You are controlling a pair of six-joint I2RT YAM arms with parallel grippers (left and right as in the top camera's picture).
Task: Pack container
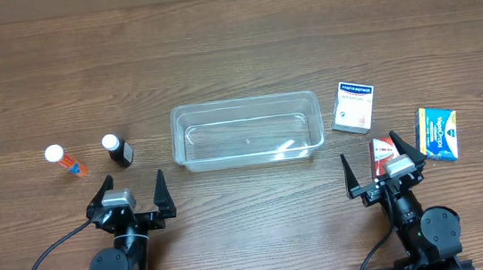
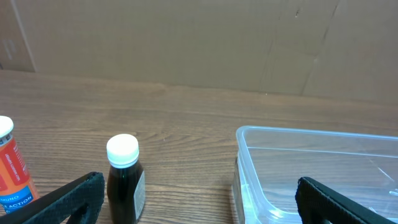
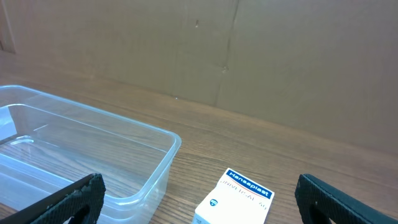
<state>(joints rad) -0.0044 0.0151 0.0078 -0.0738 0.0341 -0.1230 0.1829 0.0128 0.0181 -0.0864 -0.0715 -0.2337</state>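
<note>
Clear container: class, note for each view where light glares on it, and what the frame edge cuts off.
Overhead: a bright streak of glare lies on the floor of the clear container, toward its right end. Left wrist: faint highlights along its rim; the dark bottle is cropped at the bottom edge. Right wrist: little glare; the Hansaplast box is cropped likewise.

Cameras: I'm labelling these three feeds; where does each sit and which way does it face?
Overhead: above the table, looking straight down; left hand and right hand, both open, at the bottom edge.
Left wrist: low behind the left hand, facing forward; its fingers frame a dark bottle and the container.
Right wrist: low behind the right hand, facing forward; its fingers frame the container and a white box.
Shared: both wrist views show the container.
</note>
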